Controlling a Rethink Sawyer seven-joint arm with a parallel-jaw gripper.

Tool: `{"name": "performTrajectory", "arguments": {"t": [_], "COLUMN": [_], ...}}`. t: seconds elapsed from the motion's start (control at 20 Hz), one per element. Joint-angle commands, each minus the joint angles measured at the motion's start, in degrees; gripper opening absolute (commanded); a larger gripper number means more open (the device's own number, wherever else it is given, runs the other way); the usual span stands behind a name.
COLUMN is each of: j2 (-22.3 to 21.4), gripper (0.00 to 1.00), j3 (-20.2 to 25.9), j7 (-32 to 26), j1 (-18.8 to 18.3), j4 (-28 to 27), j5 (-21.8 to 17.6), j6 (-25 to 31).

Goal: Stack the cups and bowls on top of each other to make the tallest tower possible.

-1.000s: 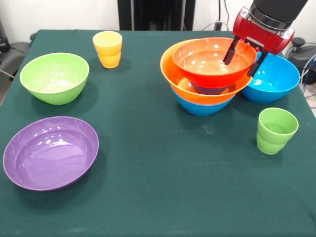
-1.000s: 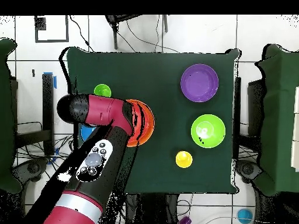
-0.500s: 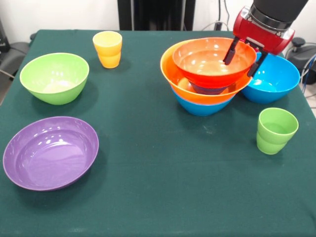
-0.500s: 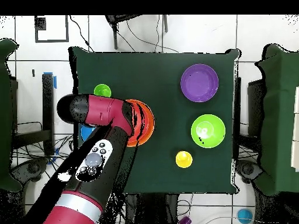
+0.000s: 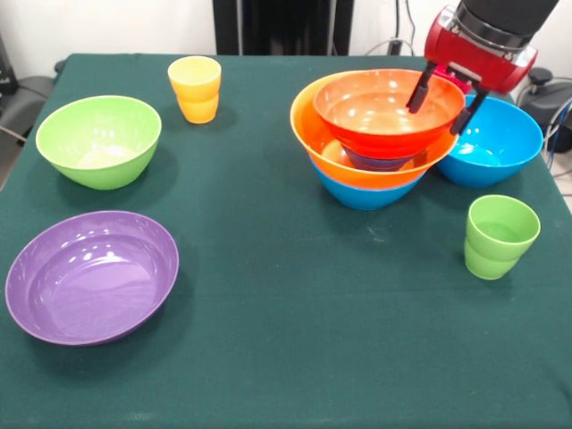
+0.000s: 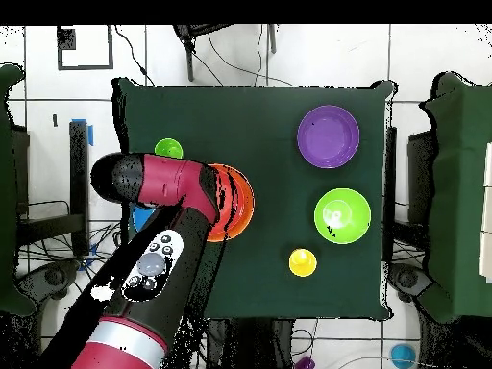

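Observation:
The tower stands at the right: an orange-red bowl rests tilted in a yellow-orange bowl, over a blue bowl. A small dark bowl shows beneath the orange-red one. My gripper hangs open at that top bowl's right rim, one finger inside and one outside, without pinching it. Another blue bowl sits to the right of the tower. A green cup stands in front of it. A yellow cup, a lime bowl and a purple bowl lie at the left. In the overhead view my arm hides the gripper.
The overhead view shows the orange-red bowl, green cup, purple bowl, lime bowl and yellow cup on the green table. Cables and floor tiles surround the table.
My gripper has stayed at the orange-red bowl's rim. The bowls and cups have not moved.

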Motion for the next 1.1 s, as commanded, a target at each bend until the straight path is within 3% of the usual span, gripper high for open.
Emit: {"name": "performTrajectory", "arguments": {"t": [0.05,0.65,1.1], "j2": [-2.21,-5.56,-5.4], "gripper": [1.0,1.0,1.0], "j3": [2.03,1.07,0.34], "j7": [6.48,6.14,6.11], "j1": [0.28,0.0,-0.13], "j4": [-4.89,-7.25,-7.07], "j5": [-3.56,-3.6,-4.57], "j6": [12.84,18.46,18.3]}}
